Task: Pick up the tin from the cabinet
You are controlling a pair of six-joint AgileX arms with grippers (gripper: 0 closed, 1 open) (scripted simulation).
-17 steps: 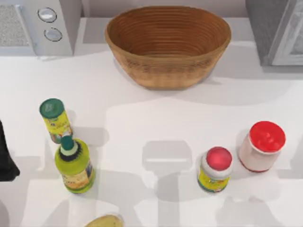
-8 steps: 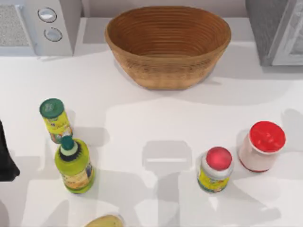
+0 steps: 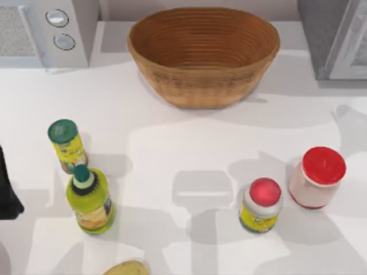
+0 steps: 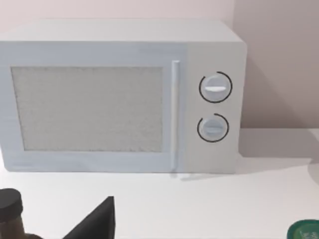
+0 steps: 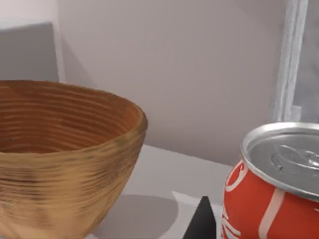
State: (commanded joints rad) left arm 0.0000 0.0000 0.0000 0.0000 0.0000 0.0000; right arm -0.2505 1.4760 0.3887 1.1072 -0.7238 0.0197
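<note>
The tin is a red drinks can with a silver top, seen very close in the right wrist view. My right gripper is shut on it, and one dark fingertip shows against its side. The white-framed door of the cabinet stands just behind the tin. From above, the dark grey cabinet sits at the table's far right corner. My left arm is parked at the table's left edge.
A wicker basket stands at the back middle, with a light grey microwave at the back left. Two green bottles stand on the left. A red-lidded yellow jar and a red-lidded white jar stand on the right.
The arm shadows on the right side of the table have shifted and spread. None of the bottles, jars or the basket has moved.
</note>
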